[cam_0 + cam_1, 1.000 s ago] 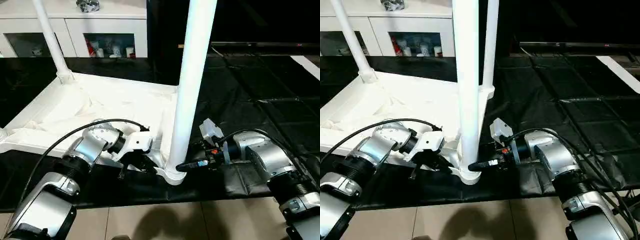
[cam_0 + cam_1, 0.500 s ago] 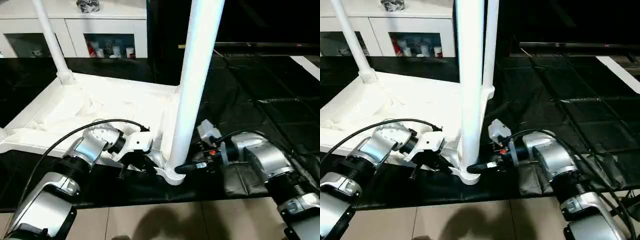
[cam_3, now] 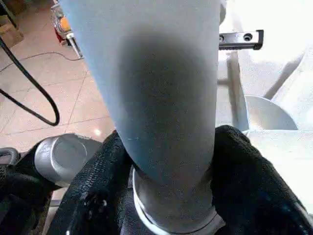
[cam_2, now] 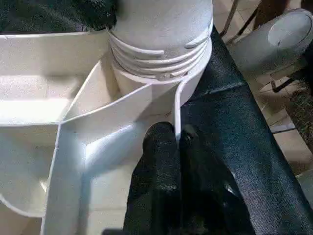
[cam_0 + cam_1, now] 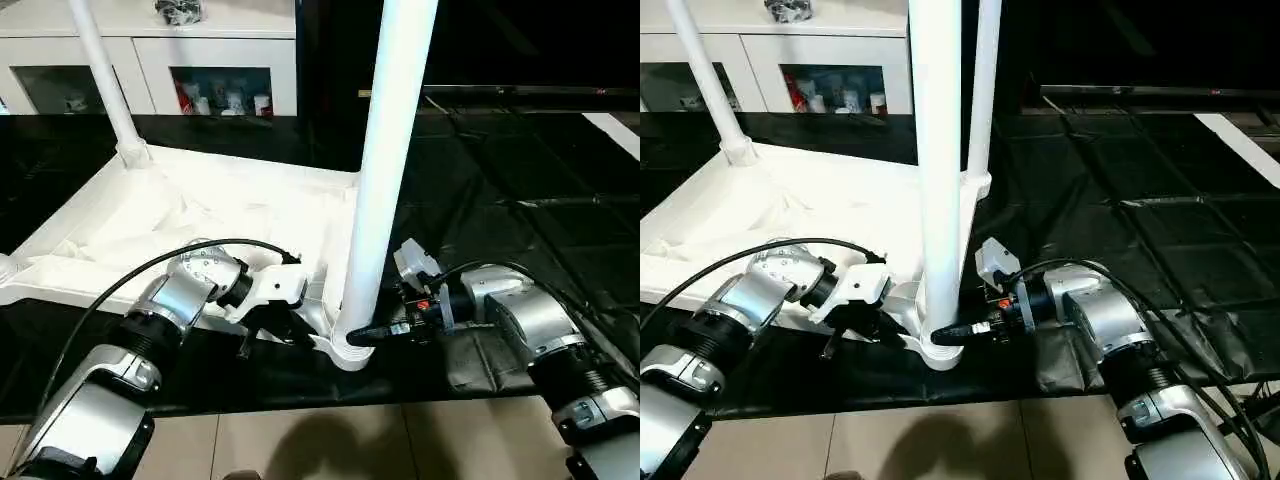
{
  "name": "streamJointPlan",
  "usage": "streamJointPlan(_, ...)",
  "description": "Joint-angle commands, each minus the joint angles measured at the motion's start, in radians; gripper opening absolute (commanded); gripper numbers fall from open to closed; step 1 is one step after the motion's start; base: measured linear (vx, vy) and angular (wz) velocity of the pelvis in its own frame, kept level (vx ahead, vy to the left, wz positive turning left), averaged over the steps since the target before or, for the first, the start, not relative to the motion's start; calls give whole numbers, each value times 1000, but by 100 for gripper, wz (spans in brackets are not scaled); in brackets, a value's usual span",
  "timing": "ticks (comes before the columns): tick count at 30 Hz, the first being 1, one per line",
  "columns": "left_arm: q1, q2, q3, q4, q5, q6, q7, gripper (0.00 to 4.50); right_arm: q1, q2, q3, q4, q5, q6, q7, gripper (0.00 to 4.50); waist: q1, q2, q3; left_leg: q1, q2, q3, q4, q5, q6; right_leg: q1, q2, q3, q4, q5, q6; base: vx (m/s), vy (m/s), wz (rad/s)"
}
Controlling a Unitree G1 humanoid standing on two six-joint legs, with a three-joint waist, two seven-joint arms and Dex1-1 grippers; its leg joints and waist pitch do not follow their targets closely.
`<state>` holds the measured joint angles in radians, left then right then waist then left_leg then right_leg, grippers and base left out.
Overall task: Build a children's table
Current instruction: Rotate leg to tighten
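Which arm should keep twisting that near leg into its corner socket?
Right. The right gripper has its jaws around the base of the long white tapered tube leg. The left gripper is shut on the white plastic tabletop's rim, steadying it.

A white glass-door cabinet (image 5: pixel 150 60) is standing behind, holding what may be small bottles (image 5: pixel 225 103). A black sheet (image 5: pixel 520 210) is covering the work table above beige tiles (image 5: pixel 330 440).
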<state>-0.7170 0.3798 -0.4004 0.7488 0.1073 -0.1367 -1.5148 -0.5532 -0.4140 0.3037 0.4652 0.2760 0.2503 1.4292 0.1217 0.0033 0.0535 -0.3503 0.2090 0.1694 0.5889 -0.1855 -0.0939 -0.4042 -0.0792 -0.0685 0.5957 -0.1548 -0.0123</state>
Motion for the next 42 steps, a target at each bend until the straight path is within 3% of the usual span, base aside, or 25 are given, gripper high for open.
streamJointPlan(1, 10, -33, -8, -11, -9, 55, 22, 0, 35, 2, 13, -43, 13, 37, 29, 216, -8, 3, -68, 6, 23, 5, -72, -241, 27, 50, -56, 40, -67, -284, -226, 0, 0, 0)
streamJointPlan(4, 4, -63, 23, -10, -29, 111, 78, 0, 65, 4, 12, -58, -14, 35, -38, 211, -5, 2, -68, 7, 23, 6, -72, -235, 29, 50, -55, 41, -67, -277, -225, 0, 0, 0)
streamJointPlan(7, -18, -103, 66, 5, -54, 180, 156, 0, 89, 42, -28, -72, -29, 73, -190, 208, -10, 1, -62, 11, 19, 5, -75, -276, 20, 46, -57, 40, -79, -374, -197, 0, 0, 0)
streamJointPlan(8, -34, -128, 92, 16, -69, 224, 201, 0, 89, 76, -53, -60, -47, 87, -298, 208, -16, 2, -61, 8, 17, 4, -75, -280, 15, 47, -56, 39, -79, -392, -191, 0, 0, 0)
streamJointPlan(10, -52, -146, 106, 28, -68, 249, 251, 0, 86, 112, -79, -46, -57, 92, -391, 206, -34, -2, -59, 3, 7, -4, -78, -300, -6, 49, -57, 30, -91, -511, -134, 0, 0, 0)
streamJointPlan(13, -93, -188, 139, 52, -66, 302, 364, 0, 61, 187, -117, -17, -84, 114, -565, 201, -56, -2, -59, -7, 3, -8, -77, -291, 2, 53, -57, 27, -101, -558, -99, 0, 0, 0)
streamJointPlan(18, -155, -259, 204, 106, -53, 346, 588, 0, -27, 344, -190, 104, -129, 121, -896, 197, -99, -2, -66, -17, -3, -9, -71, -251, 8, 52, -51, 25, -94, -476, -130, 0, 0, 0)
streamJointPlan(20, -159, -266, 209, 111, -54, 345, 609, 0, -35, 359, -194, 118, -132, 120, -916, 197, -102, 0, -70, -15, -2, -10, -71, -239, 9, 53, -50, 26, -90, -441, -141, 0, 0, 0)
streamJointPlan(21, -159, -269, 211, 111, -55, 343, 620, 0, -38, 370, -197, 123, -130, 120, -923, 197, -104, -2, -72, -14, 0, -6, -68, -218, 20, 52, -48, 31, -85, -369, -164, 0, 0, 0)
streamJointPlan(22, -160, -272, 213, 110, -55, 341, 630, 0, -40, 381, -201, 126, -129, 118, -933, 197, -103, -1, -76, -14, 1, -4, -65, -183, 35, 55, -47, 34, -76, -274, -195, 0, 0, 0)
streamJointPlan(23, -159, -272, 212, 108, -53, 339, 635, 0, -40, 391, -206, 125, -122, 110, -932, 231, -103, -2, -78, -17, 1, -1, -63, -149, 52, 58, -47, 35, -69, -201, -220, 76, -9, 5)
streamJointPlan(27, -146, -256, 192, 100, -40, 312, 607, 0, -26, 395, -224, 100, -111, 85, -907, 287, -95, -1, -81, -17, 1, 3, -59, -88, 92, 64, -48, 36, -56, -76, -267, 13, -1, 1)
streamJointPlan(29, -138, -249, 188, 100, -38, 301, 589, 0, -19, 386, -223, 95, -117, 71, -895, 287, -92, -5, -77, -15, 3, 4, -61, -99, 97, 63, -49, 36, -58, -91, -269, 0, 0, 0)
streamJointPlan(31, -119, -229, 174, 90, -36, 264, 539, 0, -3, 357, -232, 69, -112, 74, -874, 319, -85, -12, -75, -12, 5, 7, -63, -120, 95, 63, -52, 38, -63, -147, -256, 0, 0, 0)
streamJointPlan(34, -89, -204, 166, 68, -52, 221, 460, 0, 21, 310, -237, 17, -97, 75, -809, 339, -75, -6, -72, -7, 10, 7, -65, -132, 86, 57, -53, 40, -64, -170, -249, 0, 0, 0)
streamJointPlan(38, -62, -167, 135, 49, -56, 183, 343, 0, 51, 225, -222, -51, -79, 69, -678, 370, -66, -12, -73, -8, 11, 7, -65, -125, 94, 60, -52, 41, -60, -142, -248, 0, 0, 0)
streamJointPlan(41, -43, -145, 116, 40, -63, 165, 255, 0, 84, 151, -194, -125, -38, 73, -521, 382, -53, -4, -69, -2, 13, 10, -65, -154, 88, 55, -54, 43, -65, -184, -245, 0, 0, 0)
streamJointPlan(42, -43, -145, 116, 40, -63, 165, 255, 0, 84, 151, -194, -125, -38, 73, -521, 382, -46, -8, -67, -2, 16, 10, -67, -162, 86, 55, -53, 43, -63, -190, -237, 0, 0, 0)
